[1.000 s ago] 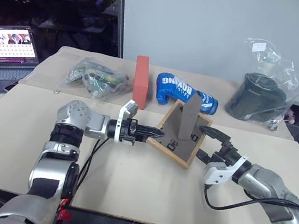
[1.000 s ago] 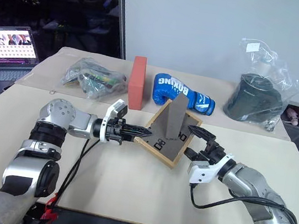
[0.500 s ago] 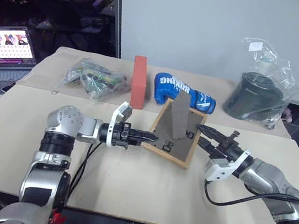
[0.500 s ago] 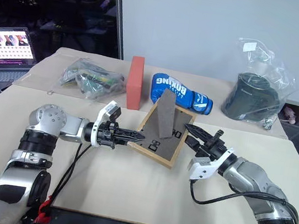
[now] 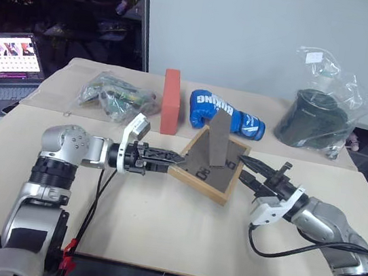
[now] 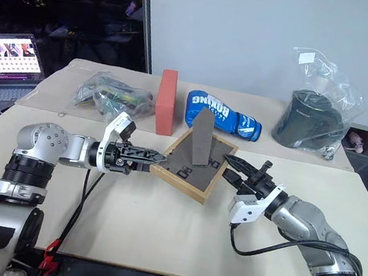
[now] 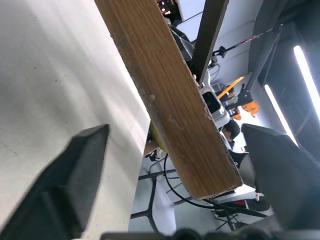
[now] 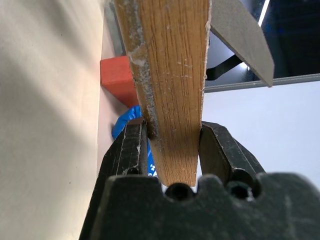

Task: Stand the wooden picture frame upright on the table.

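Note:
The wooden picture frame [image 5: 208, 169] rests tilted over the table [image 5: 158, 224], dark back facing up, its fold-out stand [image 5: 218, 139] sticking upward. My right gripper [image 5: 245, 167] is shut on the frame's right edge; in the right wrist view both fingers [image 8: 127, 150] press the light-wood rim [image 8: 170, 65]. My left gripper [image 5: 178, 158] points level at the frame's left corner and stands open. In the left wrist view the wooden edge [image 7: 170, 95] crosses between its spread fingers [image 7: 65, 185] without touching them.
Behind the frame stand a red-orange brick block [image 5: 171, 100] and a blue boxing glove [image 5: 225, 113]. A clear bag of small items [image 5: 115, 94] lies back left, a dark pot in a plastic bag [image 5: 317, 119] back right. A laptop [image 5: 5, 71] sits far left.
My left gripper has opened and drawn back to the left off the frame's corner. My right gripper has shut on the frame's right edge. The frame now lies flatter.

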{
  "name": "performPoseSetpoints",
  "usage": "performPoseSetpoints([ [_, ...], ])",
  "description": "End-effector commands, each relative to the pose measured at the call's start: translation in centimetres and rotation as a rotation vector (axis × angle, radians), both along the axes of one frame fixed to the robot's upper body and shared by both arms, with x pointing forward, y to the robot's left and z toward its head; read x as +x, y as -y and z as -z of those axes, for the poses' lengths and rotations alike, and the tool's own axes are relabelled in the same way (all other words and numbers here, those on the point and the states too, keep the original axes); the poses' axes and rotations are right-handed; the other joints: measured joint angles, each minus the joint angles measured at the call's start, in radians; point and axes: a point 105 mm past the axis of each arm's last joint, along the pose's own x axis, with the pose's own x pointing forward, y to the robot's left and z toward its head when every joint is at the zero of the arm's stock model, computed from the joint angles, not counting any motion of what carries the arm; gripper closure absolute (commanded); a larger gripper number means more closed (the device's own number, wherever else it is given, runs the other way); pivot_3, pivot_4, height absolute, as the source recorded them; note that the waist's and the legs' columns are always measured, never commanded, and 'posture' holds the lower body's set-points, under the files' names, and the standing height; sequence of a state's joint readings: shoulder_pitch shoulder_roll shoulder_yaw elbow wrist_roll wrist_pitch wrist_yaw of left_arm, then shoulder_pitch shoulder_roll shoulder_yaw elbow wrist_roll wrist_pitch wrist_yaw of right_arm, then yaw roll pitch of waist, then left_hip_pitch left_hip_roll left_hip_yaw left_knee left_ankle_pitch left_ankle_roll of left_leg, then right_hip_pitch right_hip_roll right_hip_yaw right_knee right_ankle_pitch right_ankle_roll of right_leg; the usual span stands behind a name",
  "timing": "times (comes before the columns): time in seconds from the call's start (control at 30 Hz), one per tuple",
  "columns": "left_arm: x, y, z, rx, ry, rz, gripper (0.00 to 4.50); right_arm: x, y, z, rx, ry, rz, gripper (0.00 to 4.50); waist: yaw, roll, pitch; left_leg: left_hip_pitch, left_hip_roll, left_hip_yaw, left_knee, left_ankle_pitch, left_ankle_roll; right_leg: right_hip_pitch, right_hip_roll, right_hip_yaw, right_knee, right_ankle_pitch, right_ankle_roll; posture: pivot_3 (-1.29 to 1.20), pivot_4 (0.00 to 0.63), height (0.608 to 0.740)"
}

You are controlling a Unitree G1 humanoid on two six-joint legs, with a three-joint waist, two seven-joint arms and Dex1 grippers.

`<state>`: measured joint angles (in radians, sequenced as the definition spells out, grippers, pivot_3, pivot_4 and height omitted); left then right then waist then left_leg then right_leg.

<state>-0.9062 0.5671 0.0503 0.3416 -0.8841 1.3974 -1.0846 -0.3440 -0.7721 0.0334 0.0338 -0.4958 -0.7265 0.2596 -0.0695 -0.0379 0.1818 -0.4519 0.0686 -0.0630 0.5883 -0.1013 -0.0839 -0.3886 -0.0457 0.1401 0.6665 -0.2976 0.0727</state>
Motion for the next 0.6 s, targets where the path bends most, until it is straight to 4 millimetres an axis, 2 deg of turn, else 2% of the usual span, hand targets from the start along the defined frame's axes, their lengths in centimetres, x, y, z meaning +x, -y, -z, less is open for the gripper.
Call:
performPoseSetpoints([
  [0.03, 0.7, -2.7, -3.8, -0.070, 0.370, -0.129, 0.00, 0.1, 0.9, -2.2, 0.104, 0.016, 0.015, 3.32, -0.001, 0.000, 0.000, 0.000, 0.000, 0.000, 0.000, 0.000, 0.000, 0.000, 0.000, 0.000, 0.000, 0.000, 0.000, 0.00, 0.150, 0.730],
  [0.07, 0.8, -3.7, -5.2, -0.124, 0.449, -0.187, 0.00, 0.4, 1.4, -2.3, 0.139, -0.014, 0.028, 3.32, -0.001, 0.000, 0.000, 0.000, 0.000, 0.000, 0.000, 0.000, 0.000, 0.000, 0.000, 0.000, 0.000, 0.000, 0.000, 0.00, 0.150, 0.730],
  [0.1, 0.7, -4.5, -5.8, -0.131, 0.521, -0.225, 0.00, 0.8, 1.8, -2.3, 0.168, -0.054, 0.039, 3.32, -0.001, 0.000, 0.000, 0.000, 0.000, 0.000, 0.000, 0.000, 0.000, 0.000, 0.000, 0.000, 0.000, 0.000, 0.000, 0.00, 0.150, 0.730],
  [0.17, 0.9, -5.1, -4.9, -0.032, 0.614, -0.265, 0.00, 1.5, 2.3, -2.3, 0.259, -0.158, 0.044, 3.32, 0.001, 0.000, 0.000, 0.000, 0.000, 0.000, 0.000, 0.000, 0.000, 0.000, 0.000, 0.000, 0.000, 0.000, -0.001, 0.00, 0.150, 0.730],
  [0.3, 0.9, -5.4, -2.4, 0.180, 0.783, -0.287, 0.00, 3.3, 2.2, -2.1, 0.596, -0.627, -0.036, 3.33, 0.001, 0.000, 0.000, 0.002, 0.000, 0.000, 0.000, 0.000, 0.000, 0.003, 0.000, 0.000, 0.000, 0.000, -0.001, 0.00, 0.150, 0.730],
  [0.4, 1.4, -5.2, -2.2, 0.233, 0.860, -0.351, 0.00, 4.0, 2.1, -3.0, 0.775, -0.877, -0.108, 3.33, 0.004, 0.001, 0.000, 0.002, 0.000, 0.000, 0.001, 0.000, 0.000, 0.003, 0.000, 0.000, 0.000, 0.001, -0.001, 0.00, 0.150, 0.730],
  [0.47, 1.8, -5.1, -2.5, 0.247, 0.934, -0.414, 0.00, 5.0, 2.2, -3.2, 0.848, -1.036, -0.114, 3.34, 0.007, 0.001, 0.001, 0.000, 0.000, 0.000, 0.001, 0.000, 0.001, 0.002, 0.000, 0.000, 0.000, 0.001, -0.001, 0.00, 0.150, 0.730],
  [0.6, 1.7, -5.0, -2.1, 0.291, 1.054, -0.458, 0.00, 6.3, 1.9, -2.0, 0.904, -1.372, -0.063, 3.34, 0.007, 0.001, 0.001, 0.000, 0.001, 0.000, 0.002, -0.001, 0.002, 0.001, 0.000, 0.000, -0.001, 0.001, -0.001, 0.00, 0.150, 0.730],
])
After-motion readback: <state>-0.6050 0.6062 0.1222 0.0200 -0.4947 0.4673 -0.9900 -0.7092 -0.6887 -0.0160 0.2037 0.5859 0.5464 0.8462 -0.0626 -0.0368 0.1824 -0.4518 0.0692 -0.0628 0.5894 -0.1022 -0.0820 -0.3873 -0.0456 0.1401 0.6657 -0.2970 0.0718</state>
